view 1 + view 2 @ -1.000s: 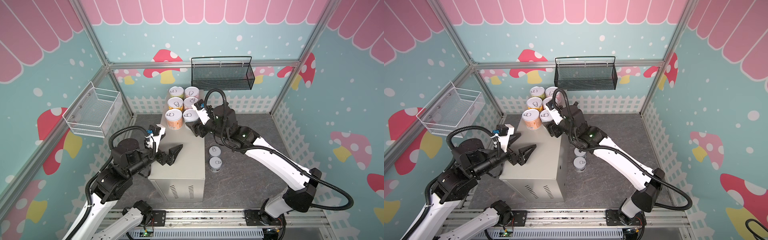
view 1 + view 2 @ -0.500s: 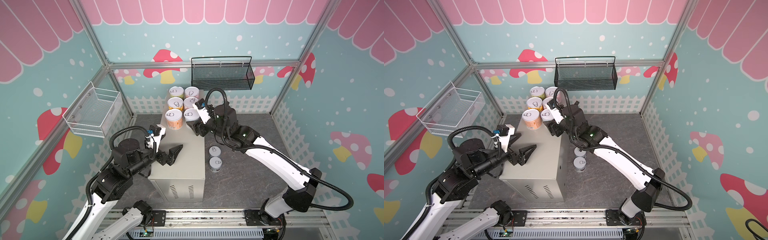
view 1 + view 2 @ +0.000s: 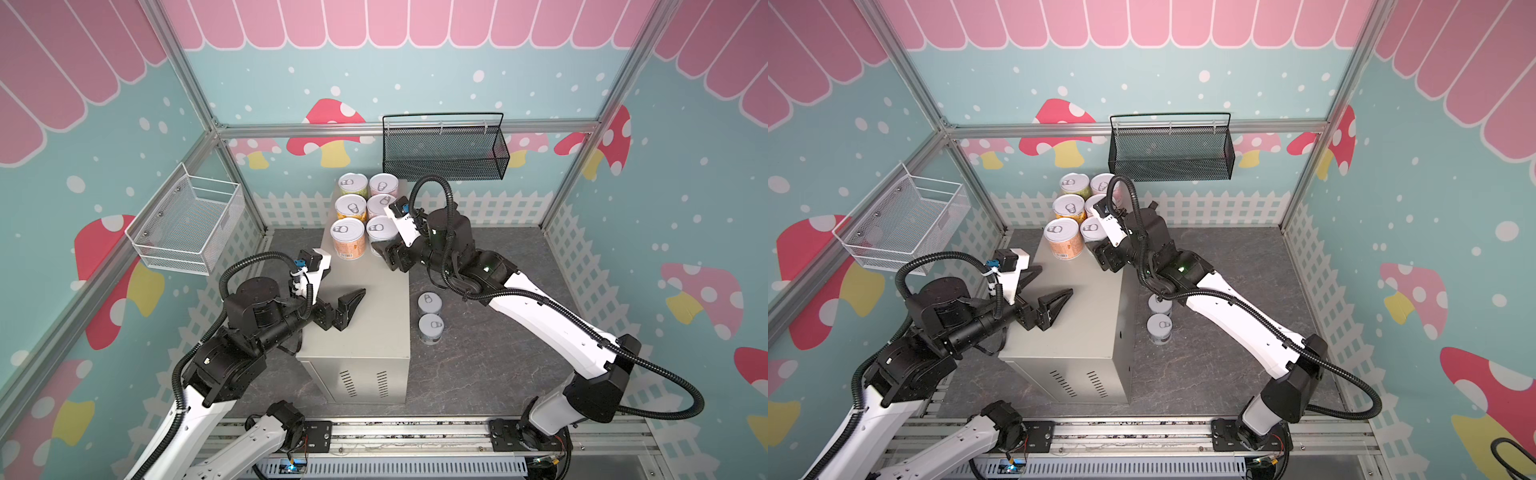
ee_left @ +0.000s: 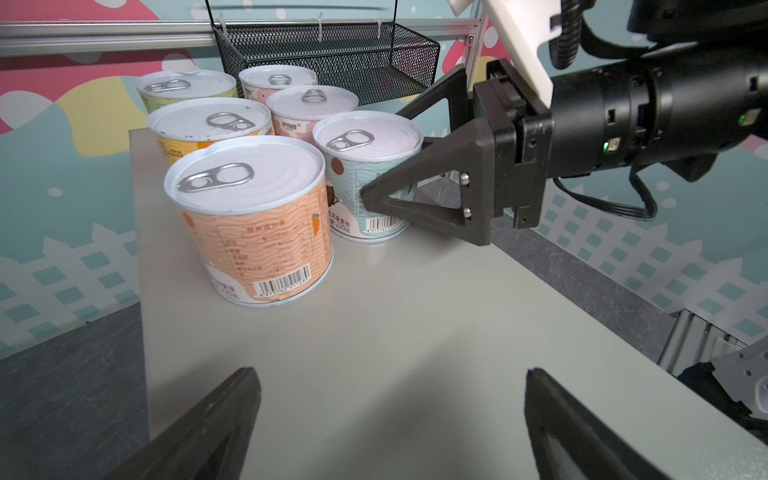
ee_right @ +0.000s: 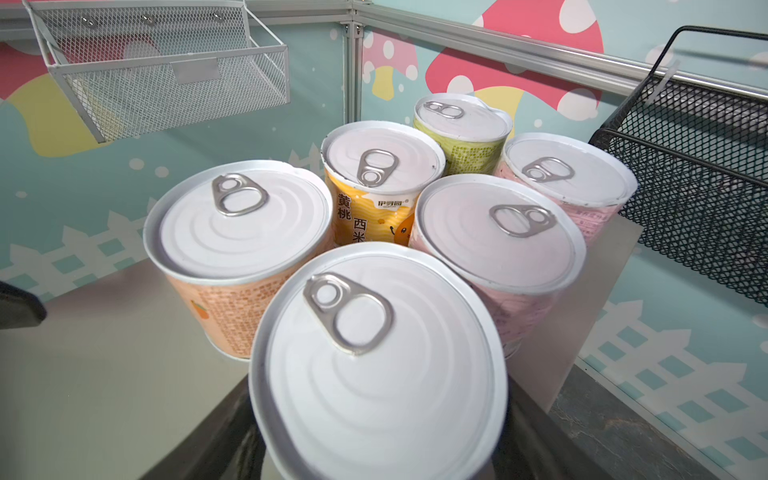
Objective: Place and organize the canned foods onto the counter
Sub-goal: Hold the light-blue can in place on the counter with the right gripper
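Now: placing blue can (image 3: 379, 229) on counter (image 3: 374, 320).
Right gripper (image 4: 388, 162) straddles it, grip unclear; left gripper (image 3: 1054, 281) wide, empty. Next: withdraw cleanly, fetch floor cans (image 3: 430, 303).

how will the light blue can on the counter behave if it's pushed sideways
The light blue can is short, wide and upright on the flat counter, so a low push would probably slide it, not tip it. Its sealed metal lid suggests it is stiff and fairly heavy. Tipped over, it would likely roll.
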Controlling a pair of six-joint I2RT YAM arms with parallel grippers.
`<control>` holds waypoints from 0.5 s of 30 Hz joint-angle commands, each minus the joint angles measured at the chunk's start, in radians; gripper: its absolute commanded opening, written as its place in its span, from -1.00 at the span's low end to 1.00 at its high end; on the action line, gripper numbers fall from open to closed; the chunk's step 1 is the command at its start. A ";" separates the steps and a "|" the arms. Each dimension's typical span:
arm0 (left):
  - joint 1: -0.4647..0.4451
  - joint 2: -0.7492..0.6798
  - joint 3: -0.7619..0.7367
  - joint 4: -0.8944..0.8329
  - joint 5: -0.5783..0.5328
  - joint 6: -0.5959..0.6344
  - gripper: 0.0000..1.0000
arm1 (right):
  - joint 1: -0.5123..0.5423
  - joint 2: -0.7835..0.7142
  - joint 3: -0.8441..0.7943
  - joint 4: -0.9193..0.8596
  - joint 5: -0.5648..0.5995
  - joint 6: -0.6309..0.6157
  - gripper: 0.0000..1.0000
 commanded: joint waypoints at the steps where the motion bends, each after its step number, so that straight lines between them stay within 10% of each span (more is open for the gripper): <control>1: -0.004 -0.009 -0.010 0.009 -0.005 0.025 1.00 | -0.004 0.015 0.020 0.002 0.007 -0.023 0.53; 15: -0.003 -0.007 -0.010 0.013 -0.003 0.024 0.99 | -0.006 0.006 0.009 0.001 0.006 -0.021 0.53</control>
